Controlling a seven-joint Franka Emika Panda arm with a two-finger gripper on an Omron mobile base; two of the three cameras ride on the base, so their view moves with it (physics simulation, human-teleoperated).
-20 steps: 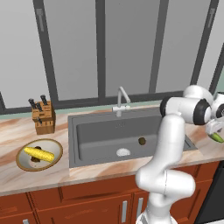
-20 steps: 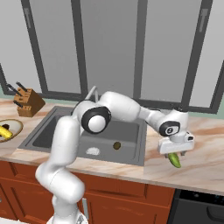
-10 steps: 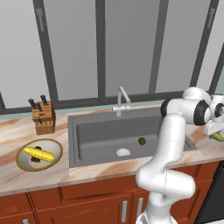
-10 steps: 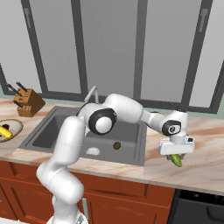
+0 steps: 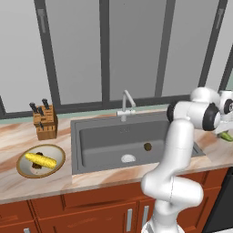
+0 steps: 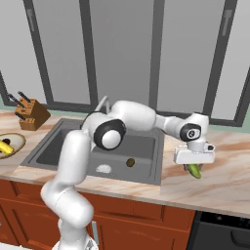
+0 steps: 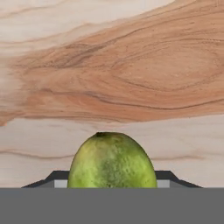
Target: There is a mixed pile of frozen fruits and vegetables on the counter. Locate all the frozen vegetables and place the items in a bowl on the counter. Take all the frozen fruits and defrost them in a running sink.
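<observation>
I have the gripper (image 6: pixel 194 166) at the right of the right base frame, over the counter (image 6: pixel 229 180) beyond the sink (image 6: pixel 63 151); it is clamped on the yellow-green fruit (image 7: pixel 112 162), which in the hand view sits low and centred between the finger tips, its rounded end pointing up the frame toward the marbled stone; in the right base view the fruit (image 6: pixel 194 170) pokes out just beneath the hand, and whether it hangs clear of the worktop or rests on it I cannot tell.

Elsewhere, the corn cob (image 5: pixel 41 159) lies in the bowl (image 5: pixel 23 169) at lower left of the left base frame, with a dark lump beside it that I cannot make out well; a small brown ball (image 5: pixel 148 146) rests on the sink floor right of the drain (image 5: pixel 128 158).

I judge the fruit light, hard and smooth-skinned, so liable to slip or squirt out if squeezed off-centre; the hold should sit across its widest middle, as it seems to now; once released into the basin it will likely roll, so I would set it down low rather than drop it.
</observation>
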